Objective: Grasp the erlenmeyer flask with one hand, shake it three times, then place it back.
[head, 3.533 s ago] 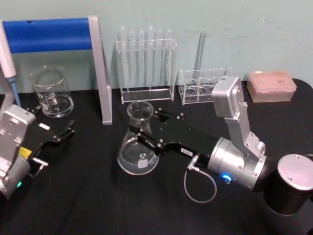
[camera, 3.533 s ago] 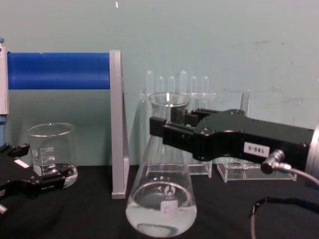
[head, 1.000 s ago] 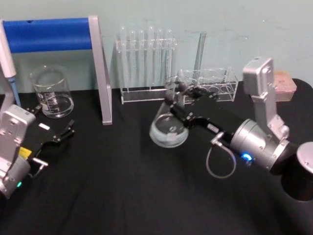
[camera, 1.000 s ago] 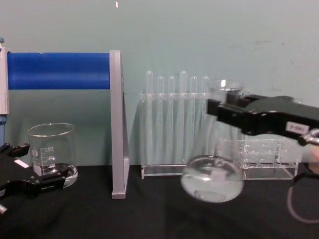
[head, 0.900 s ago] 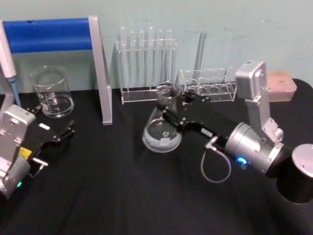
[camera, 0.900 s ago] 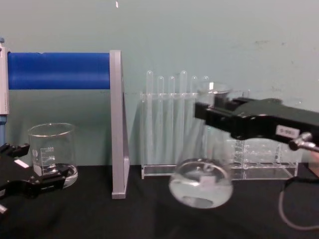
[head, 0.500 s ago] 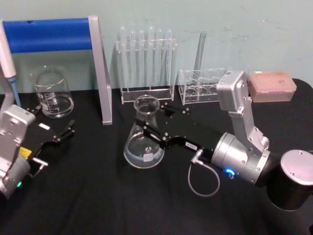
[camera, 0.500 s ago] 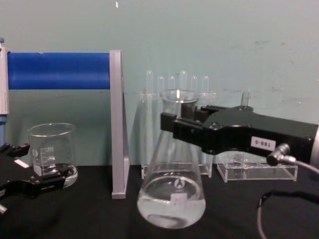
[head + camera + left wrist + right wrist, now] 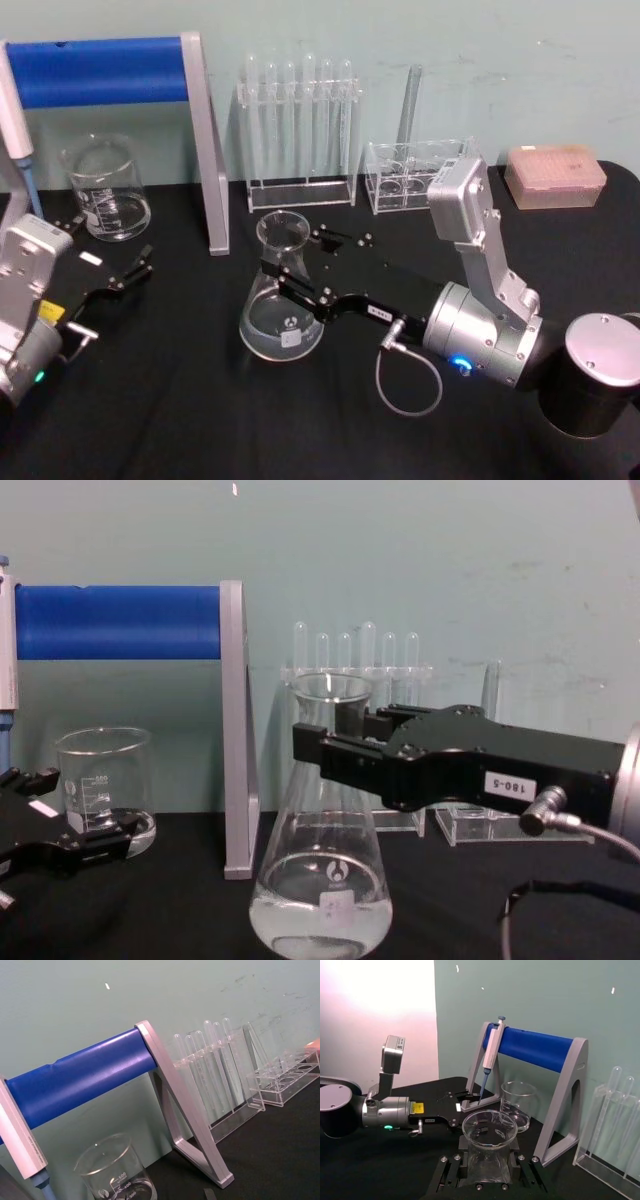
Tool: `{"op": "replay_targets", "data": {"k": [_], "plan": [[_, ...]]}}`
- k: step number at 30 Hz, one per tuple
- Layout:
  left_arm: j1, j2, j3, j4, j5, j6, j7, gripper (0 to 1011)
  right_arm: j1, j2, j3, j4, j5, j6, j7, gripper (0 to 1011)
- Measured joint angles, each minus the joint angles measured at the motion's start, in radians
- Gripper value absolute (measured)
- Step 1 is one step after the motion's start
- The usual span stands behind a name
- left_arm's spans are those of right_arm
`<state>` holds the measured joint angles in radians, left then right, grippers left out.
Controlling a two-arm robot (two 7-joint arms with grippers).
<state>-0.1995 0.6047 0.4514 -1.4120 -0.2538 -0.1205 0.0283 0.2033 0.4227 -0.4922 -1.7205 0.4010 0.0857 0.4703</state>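
Flask upright in my right grip, clear of the table.
My left gripper idles near left, fingers apart. My right gripper clamps the neck of the erlenmeyer flask, its base well clear of the black table. Releasing before it rests could tip it, and a wide swing could hit the test tube rack behind.

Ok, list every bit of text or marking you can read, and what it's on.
"180-5": on the white label on the right gripper, which grips the erlenmeyer flask.
The round dark logo on the flask: no readable letters.
Graduations on the beaker: too small to read.
The yellow sticker on the left arm: blurred.
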Motion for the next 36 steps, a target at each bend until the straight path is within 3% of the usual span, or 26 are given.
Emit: {"op": "replay_targets", "data": {"k": [6,12,25,36], "plan": [[0.000,0.000,0.000,0.000,0.000,0.000,0.000,1001,0.005,0.003,0.007,0.012,0.002,-0.002,-0.014,447],[0.000,0.000,0.000,0.000,0.000,0.000,0.000,1001,0.013,0.004,0.037,0.034,0.001,-0.008,-0.043,447],[0.000,0.000,0.000,0.000,0.000,0.000,0.000,1001,0.032,0.003,0.141,0.100,-0.023,-0.023,-0.119,447],[0.000,0.000,0.000,0.000,0.000,0.000,0.000,1001,0.037,-0.009,0.205,0.136,-0.043,-0.026,-0.154,447]]}}
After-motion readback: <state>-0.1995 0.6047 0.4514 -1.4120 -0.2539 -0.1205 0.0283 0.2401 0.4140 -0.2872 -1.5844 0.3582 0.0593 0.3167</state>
